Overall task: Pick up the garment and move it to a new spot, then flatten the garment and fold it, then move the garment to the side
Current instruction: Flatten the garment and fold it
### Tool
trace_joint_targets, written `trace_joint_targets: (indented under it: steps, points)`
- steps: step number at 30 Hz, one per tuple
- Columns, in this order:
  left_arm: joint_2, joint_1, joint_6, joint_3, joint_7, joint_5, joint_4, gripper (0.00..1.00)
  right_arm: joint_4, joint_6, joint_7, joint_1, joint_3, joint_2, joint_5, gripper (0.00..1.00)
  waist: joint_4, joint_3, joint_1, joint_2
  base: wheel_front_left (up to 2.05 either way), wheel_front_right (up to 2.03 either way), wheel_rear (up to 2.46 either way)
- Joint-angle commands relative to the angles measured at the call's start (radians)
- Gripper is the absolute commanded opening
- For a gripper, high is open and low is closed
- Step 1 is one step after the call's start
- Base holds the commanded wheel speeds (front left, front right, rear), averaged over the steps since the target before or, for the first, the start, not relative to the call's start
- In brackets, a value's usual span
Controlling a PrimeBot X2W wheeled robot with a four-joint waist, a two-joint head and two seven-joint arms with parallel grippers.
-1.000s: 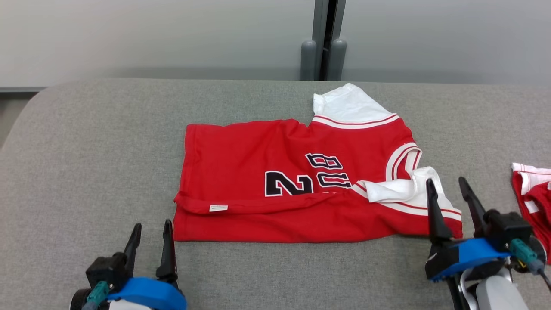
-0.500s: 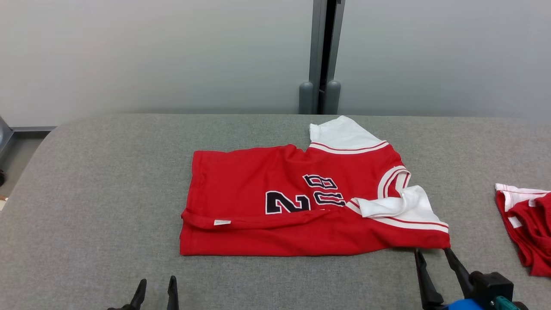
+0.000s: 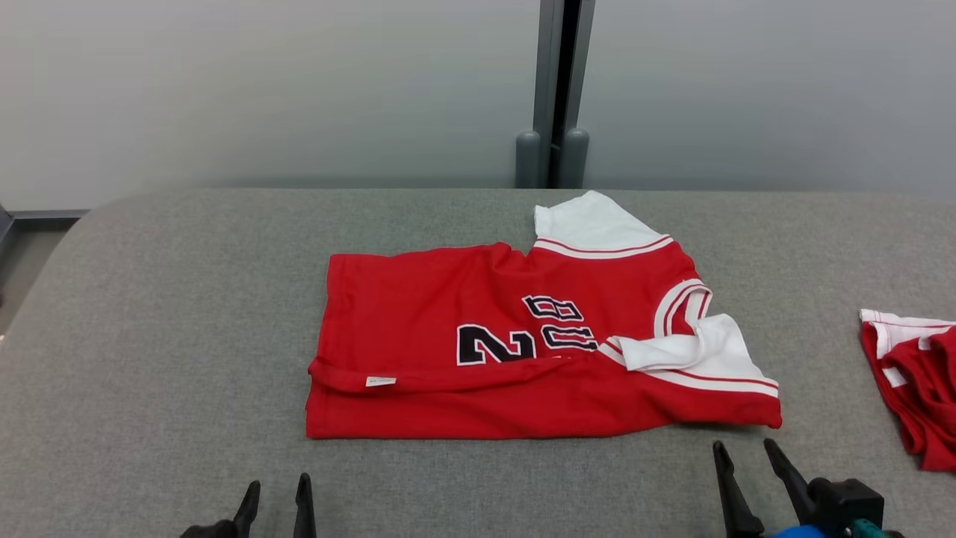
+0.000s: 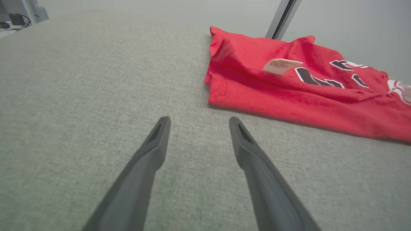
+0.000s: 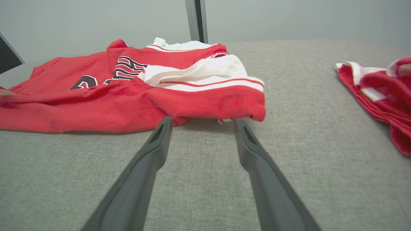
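Observation:
A red garment [image 3: 485, 351] with white trim and black numbers lies folded lengthwise on the grey table [image 3: 164, 314], with its white sleeve end at the right. My left gripper [image 3: 278, 489] stands open and empty near the front edge, short of the garment's [image 4: 289, 93] left corner, with the fingers [image 4: 151, 150] apart over bare cloth. My right gripper [image 3: 743, 452] is open too, its tips just short of the garment's [image 5: 128, 93] right corner, holding nothing.
A second red and white garment [image 3: 915, 373] lies bunched at the table's right edge, also seen as a heap [image 5: 379, 93] to the right of my right fingers. A grey wall with a dark post [image 3: 554, 90] runs behind the table.
The head camera has tilted up, so more wall shows. Both grippers have drawn back from the garment toward the front edge; the right fingers no longer overlap its right corner.

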Motion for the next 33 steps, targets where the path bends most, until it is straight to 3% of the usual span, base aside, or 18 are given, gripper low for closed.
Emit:
trace_joint_targets:
  steps: [1,18,19,20,26,33]
  points:
    - [-0.001,-0.038,-0.002,-0.005,-0.002,-0.007,0.012,1.00,-0.008,0.000,-0.003,-0.024,0.000,0.000,-0.002,1.00,0.003,0.020,0.0001,0.0000,0.00,0.00,0.00]
    - [0.032,-0.299,-0.008,-0.104,0.002,-0.172,0.244,1.00,-0.075,0.000,-0.003,-0.164,-0.018,0.000,0.014,1.00,-0.042,0.187,0.0001,0.0000,0.00,0.00,0.00]
    - [0.034,-0.301,-0.008,-0.116,0.004,-0.179,0.258,0.38,-0.076,0.000,-0.003,-0.169,-0.029,0.000,0.019,1.00,-0.043,0.190,0.0001,0.0000,0.00,0.00,0.00]
    - [0.036,-0.301,-0.008,-0.127,0.005,-0.186,0.270,0.00,-0.075,0.000,-0.003,-0.173,-0.041,0.000,0.023,1.00,-0.044,0.192,0.0001,0.0000,0.00,0.00,0.00]
    - [0.042,-0.289,-0.008,-0.182,0.007,-0.215,0.293,0.00,-0.043,0.000,-0.003,-0.187,-0.080,0.000,0.066,1.00,-0.041,0.195,0.0001,0.0000,0.00,0.00,0.00]
    - [0.052,-0.262,-0.008,-0.222,0.009,-0.232,0.291,0.00,0.083,0.000,-0.003,-0.221,-0.092,0.000,0.173,1.00,-0.026,0.198,0.0001,0.0000,0.00,0.00,0.00]
